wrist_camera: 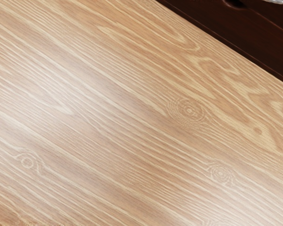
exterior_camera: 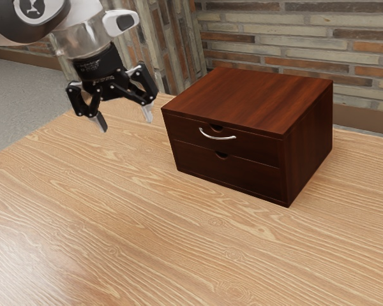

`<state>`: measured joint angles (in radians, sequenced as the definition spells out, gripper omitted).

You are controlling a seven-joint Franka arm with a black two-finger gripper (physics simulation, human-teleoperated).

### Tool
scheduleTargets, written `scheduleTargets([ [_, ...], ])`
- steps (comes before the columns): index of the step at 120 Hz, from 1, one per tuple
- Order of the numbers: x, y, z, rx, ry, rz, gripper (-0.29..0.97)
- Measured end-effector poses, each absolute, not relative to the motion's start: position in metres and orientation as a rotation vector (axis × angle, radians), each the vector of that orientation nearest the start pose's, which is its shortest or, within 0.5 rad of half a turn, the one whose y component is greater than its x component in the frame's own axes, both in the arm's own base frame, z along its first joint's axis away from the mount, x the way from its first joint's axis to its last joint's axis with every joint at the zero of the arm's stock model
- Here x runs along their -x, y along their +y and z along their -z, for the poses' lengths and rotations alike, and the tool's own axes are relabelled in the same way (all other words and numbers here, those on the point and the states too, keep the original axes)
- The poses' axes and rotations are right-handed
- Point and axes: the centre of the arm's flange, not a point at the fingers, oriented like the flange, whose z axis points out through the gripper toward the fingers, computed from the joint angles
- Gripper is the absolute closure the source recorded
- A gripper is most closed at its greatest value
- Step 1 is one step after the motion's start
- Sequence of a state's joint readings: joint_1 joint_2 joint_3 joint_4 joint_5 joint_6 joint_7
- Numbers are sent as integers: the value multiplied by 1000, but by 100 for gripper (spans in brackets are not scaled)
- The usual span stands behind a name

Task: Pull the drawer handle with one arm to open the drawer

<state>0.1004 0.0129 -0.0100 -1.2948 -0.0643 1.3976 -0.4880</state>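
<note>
High at the exterior view's left: the black gripper (exterior_camera: 124, 119), up in the air over the table (exterior_camera: 115, 229). Jaws spread wide, with nothing between them. Tips pointing down, not touching the wood.

Toward the exterior view's right, on the same table: a dark brown box (exterior_camera: 262, 102) with 2 drawers in its front, 1 above the other. Shut and flat with the front of the box: the top drawer (exterior_camera: 242, 145). On it, a thin silver handle (exterior_camera: 217, 136), curved like a little smile. Shut too: the bottom drawer (exterior_camera: 236, 171), with just a small round dent at its top edge. All of it well apart from the gripper, with bare table between.

Behind the box, a brick wall (exterior_camera: 293, 32).

In the wrist view: light wood table (wrist_camera: 108, 122) with wavy lines and small round knots. Past it, the dark front of the box (wrist_camera: 254, 33).
</note>
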Motion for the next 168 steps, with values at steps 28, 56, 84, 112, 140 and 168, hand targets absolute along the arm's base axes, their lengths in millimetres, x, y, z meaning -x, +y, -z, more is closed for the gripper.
scheduleTargets([
  [28,-558,7,-705,2970,-1319,123,0],
  [56,-577,-3,-687,2845,-1641,169,0],
  [84,-569,16,-616,2706,-1965,279,0],
  [112,-586,7,-616,2673,-2154,483,0],
  [140,-595,-9,-585,2635,-2242,482,0],
  [168,-598,-7,-582,2591,-2326,518,0],
])
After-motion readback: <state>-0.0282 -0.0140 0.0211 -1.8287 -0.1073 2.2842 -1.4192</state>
